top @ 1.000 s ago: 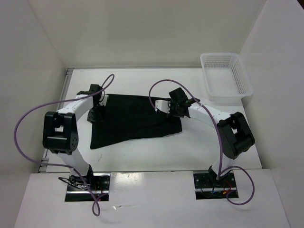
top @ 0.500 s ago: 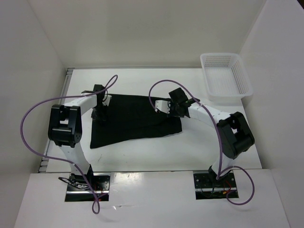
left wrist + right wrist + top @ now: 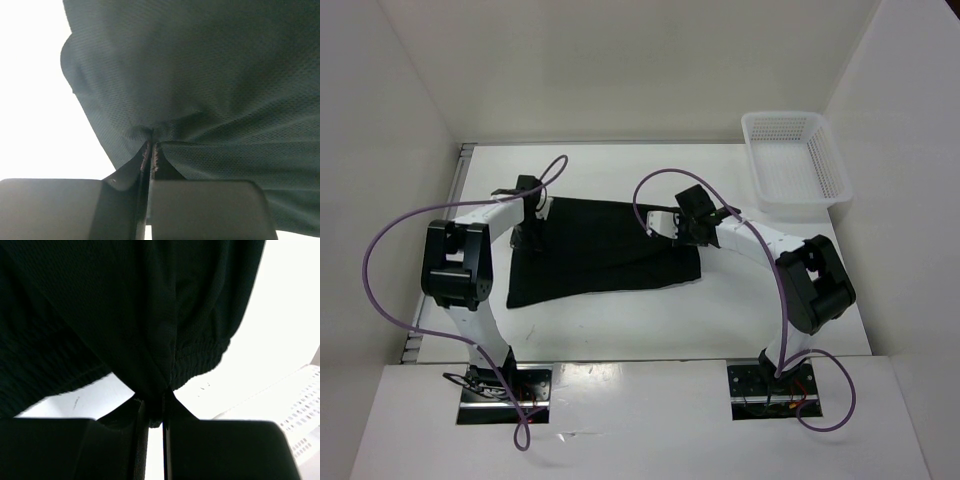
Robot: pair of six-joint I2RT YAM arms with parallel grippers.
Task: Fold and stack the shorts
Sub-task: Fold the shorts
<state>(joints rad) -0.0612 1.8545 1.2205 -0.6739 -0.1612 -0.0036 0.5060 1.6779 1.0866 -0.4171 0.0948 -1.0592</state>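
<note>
The black shorts point(image 3: 603, 250) lie spread flat on the white table between the two arms. My left gripper point(image 3: 532, 226) sits at their far left edge, shut on a pinch of the fabric point(image 3: 200, 90), which bunches into creases at the fingertips point(image 3: 151, 145). At the far right edge my right gripper point(image 3: 688, 230) is shut on the shorts near the elastic waistband point(image 3: 200, 352), with cloth caught between its fingers point(image 3: 152, 405). The drawstring is hidden.
A white mesh basket point(image 3: 796, 160) stands at the back right corner, its rim visible also in the right wrist view point(image 3: 300, 405). White walls close in the table on three sides. Purple cables loop over both arms.
My left gripper has moved slightly down onto the shorts' left edge and closed on the fabric. The right gripper has kept its hold and place.
</note>
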